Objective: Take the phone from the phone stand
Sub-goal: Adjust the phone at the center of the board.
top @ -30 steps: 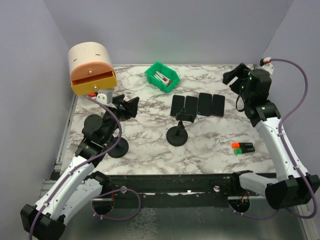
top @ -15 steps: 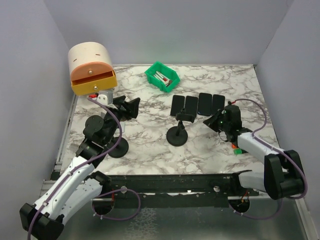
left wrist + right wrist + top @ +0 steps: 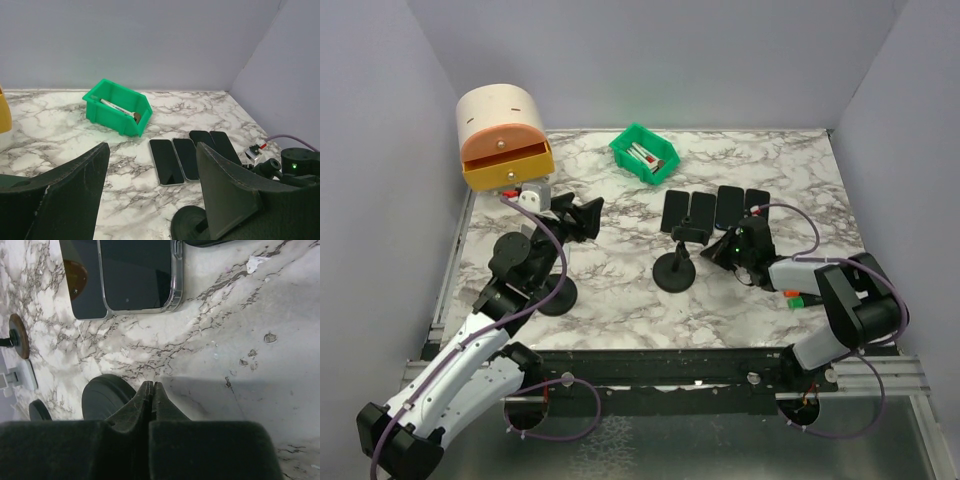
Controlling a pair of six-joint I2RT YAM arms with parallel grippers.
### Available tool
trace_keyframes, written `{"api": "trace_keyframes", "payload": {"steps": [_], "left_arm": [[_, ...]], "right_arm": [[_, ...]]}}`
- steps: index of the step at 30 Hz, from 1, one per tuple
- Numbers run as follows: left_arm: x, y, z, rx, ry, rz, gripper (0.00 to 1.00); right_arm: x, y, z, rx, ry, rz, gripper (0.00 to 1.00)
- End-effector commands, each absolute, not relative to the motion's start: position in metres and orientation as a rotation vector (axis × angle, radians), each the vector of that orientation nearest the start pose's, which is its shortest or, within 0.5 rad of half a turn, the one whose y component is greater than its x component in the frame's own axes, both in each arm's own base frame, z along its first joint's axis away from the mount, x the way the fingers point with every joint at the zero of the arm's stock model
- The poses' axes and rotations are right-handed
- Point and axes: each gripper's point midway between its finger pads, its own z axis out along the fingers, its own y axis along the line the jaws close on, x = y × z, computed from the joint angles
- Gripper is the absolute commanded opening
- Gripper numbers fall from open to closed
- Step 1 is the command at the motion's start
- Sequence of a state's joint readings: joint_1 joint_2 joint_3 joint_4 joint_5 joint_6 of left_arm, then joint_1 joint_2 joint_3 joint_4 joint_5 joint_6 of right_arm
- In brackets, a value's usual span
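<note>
Marble table (image 3: 610, 250) bears the phone stand (image 3: 674, 272) just left of the closed-up, empty right jaws; left jaws gape empty.

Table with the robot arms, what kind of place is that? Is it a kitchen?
Probably a robot testing lab, not a kitchen. Plain walls box in the marble table, a left arm and right arm are bolted at its near edge, and four phones lie in a neat row.
</note>
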State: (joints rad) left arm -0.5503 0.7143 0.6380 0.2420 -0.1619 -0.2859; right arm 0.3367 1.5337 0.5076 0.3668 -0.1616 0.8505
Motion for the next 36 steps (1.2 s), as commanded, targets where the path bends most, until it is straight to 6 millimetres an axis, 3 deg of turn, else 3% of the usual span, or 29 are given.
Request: {"api": "trace_keyframes", "payload": {"steps": [1, 21, 30, 36], "left_arm": [[0.283, -0.151, 0.321, 0.052, 1.447, -0.539, 0.71], [0.282, -0.153, 0.318, 0.064, 1.451, -0.529, 0.71], [0.28, -0.155, 0.319, 0.071, 1.45, -0.526, 0.71], [0.279, -0.155, 0.32, 0.073, 1.445, -0.527, 0.71]], "right_arm": [[0.342, 0.177, 0.032, 0.563, 2.228, 0.789, 0.0], [0.397, 0.181, 0.022, 0.646, 2.188, 0.709, 0.0], [0.406, 0.184, 0.025, 0.637, 2.188, 0.704, 0.0], [0.394, 0.191, 0.047, 0.558, 2.144, 0.799, 0.0]]}}
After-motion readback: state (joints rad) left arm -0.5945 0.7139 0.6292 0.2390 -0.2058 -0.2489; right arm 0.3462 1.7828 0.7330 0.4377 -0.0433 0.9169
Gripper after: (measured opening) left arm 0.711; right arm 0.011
